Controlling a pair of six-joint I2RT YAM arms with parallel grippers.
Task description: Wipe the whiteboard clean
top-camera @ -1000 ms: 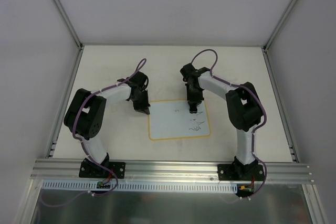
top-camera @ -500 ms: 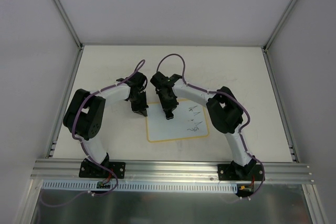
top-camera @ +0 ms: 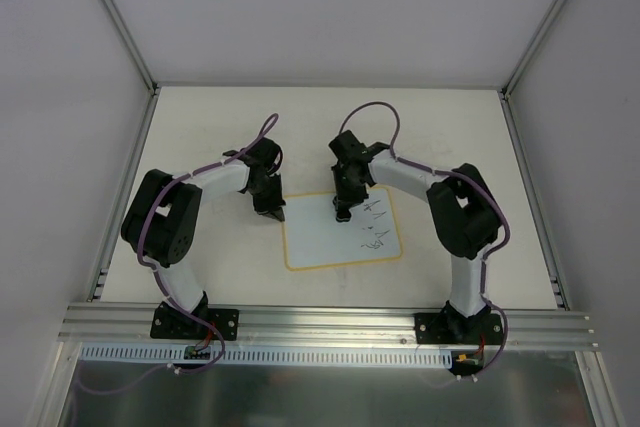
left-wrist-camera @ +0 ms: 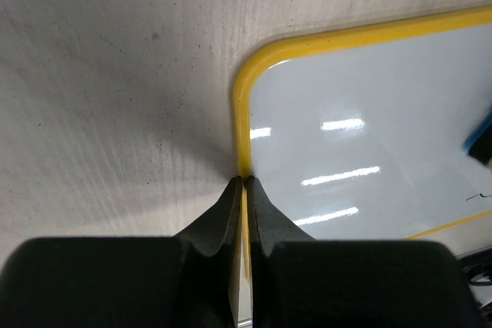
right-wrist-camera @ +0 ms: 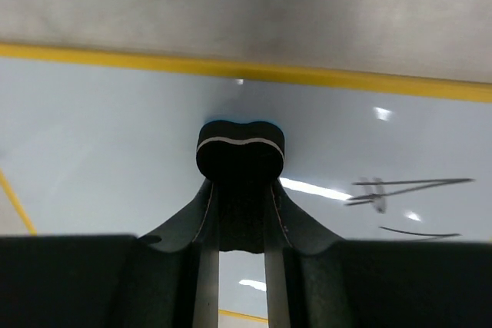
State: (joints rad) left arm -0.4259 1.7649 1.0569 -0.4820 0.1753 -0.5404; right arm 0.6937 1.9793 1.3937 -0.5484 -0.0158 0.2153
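While the small flat white whiteboard (top-camera: pixel 320 242) with its yellow rim lay mid-table (top-camera: pixel 450 127), dark scribbles (top-camera: pixel 377 239) marked its right half. At its far-left corner the left gripper (left-wrist-camera: pixel 244 183) stayed clenched shut, tips touching the rim. The right gripper (top-camera: pixel 342 213), grasping a small black eraser (right-wrist-camera: pixel 240 147) pressed on the board by its far edge, had swung rightward since half a second before.

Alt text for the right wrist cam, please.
The right gripper grips a small black block, likely an eraser, over the whiteboard. The board's yellow rim runs across behind it with tabletop beyond, and dark scribbles show at right.
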